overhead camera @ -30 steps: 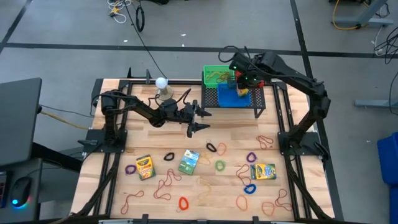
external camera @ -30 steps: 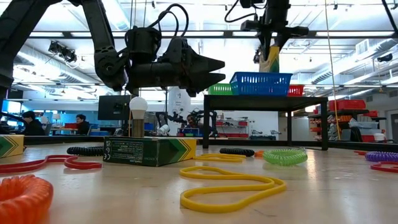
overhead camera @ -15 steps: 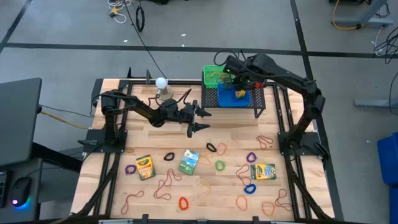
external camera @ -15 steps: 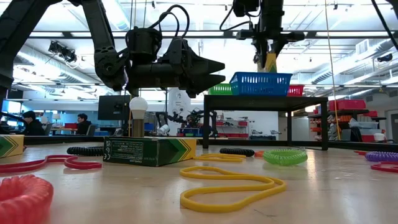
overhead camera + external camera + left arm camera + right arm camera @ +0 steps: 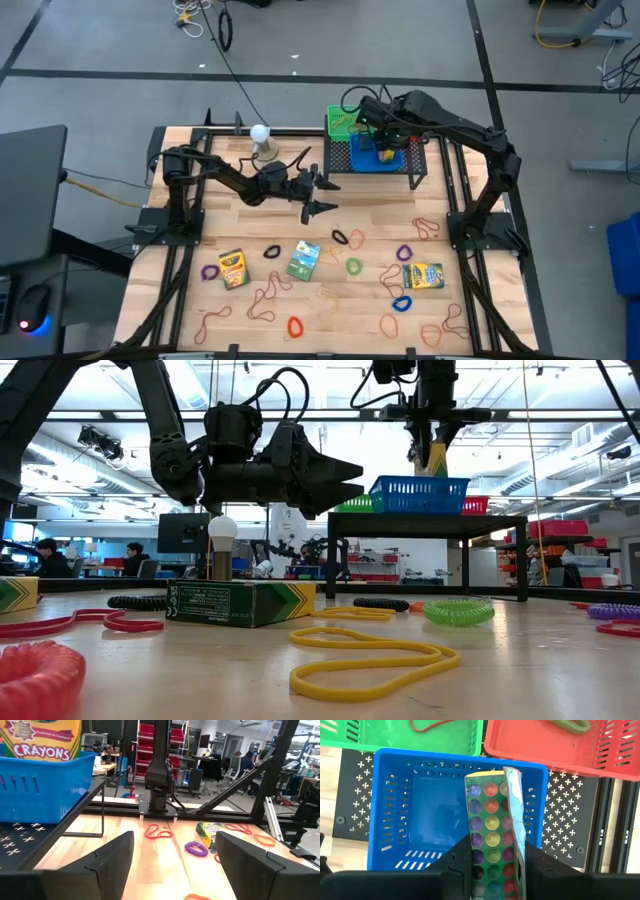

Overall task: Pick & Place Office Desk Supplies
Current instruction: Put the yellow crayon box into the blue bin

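Observation:
My right gripper point(image 5: 383, 138) is over the black mesh rack, shut on a yellow and green crayon box point(image 5: 492, 835). The box hangs upright over the blue basket point(image 5: 420, 810); in the left wrist view its lower end point(image 5: 42, 747) dips behind the basket's rim point(image 5: 45, 762). My left gripper point(image 5: 318, 195) hovers open and level above the table's middle, with nothing between its fingers. Other crayon boxes point(image 5: 233, 268) point(image 5: 303, 260) point(image 5: 423, 275) lie flat on the table among rubber bands and small coloured loops. My right gripper pinches the crayon box's upper end point(image 5: 492, 880) between its two fingers point(image 5: 460, 865), one on each of two opposite faces. The fingers point steeply down from above. The box hangs upright below them, its dotted side toward the wrist camera; whether it touches the basket floor is hidden.
A green basket point(image 5: 395, 735) holding a rubber band and a red basket point(image 5: 545, 745) holding a coiled loop stand beside the blue one on the rack point(image 5: 415, 165). A white ball on a stand point(image 5: 260, 133) is at the far left. Black frame rails run along the table's sides.
My right gripper has shifted slightly toward the table's left edge and a little down over the blue basket, carrying the crayon box, which has come more upright.

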Robot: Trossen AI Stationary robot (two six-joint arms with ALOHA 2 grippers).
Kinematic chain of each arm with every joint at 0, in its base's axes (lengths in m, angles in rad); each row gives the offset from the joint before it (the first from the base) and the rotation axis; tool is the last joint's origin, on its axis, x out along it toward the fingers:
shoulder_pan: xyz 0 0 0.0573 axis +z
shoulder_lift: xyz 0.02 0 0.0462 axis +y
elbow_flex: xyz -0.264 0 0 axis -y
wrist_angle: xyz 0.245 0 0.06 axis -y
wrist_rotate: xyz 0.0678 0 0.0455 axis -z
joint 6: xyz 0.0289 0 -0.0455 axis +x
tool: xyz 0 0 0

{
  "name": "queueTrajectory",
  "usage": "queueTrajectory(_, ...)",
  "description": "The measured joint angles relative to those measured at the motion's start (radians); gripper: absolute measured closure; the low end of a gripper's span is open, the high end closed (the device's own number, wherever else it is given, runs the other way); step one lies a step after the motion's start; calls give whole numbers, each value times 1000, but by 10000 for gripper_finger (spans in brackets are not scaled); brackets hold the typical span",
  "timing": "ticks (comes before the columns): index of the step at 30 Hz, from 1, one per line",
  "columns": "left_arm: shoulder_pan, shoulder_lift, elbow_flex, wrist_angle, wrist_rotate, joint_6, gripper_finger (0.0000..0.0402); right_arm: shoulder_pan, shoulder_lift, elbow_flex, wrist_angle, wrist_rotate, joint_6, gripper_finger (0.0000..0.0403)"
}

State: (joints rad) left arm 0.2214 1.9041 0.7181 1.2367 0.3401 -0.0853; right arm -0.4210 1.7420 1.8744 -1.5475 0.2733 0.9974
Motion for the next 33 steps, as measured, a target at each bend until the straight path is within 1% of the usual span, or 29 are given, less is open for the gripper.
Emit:
queueTrajectory(14,0,0,0,-14,1,-1,118,-1,0,0,-1,8,16,298)
queueTrajectory(33,0,0,0,-15,11,-19,118,-1,0,0,-25,44,45,297)
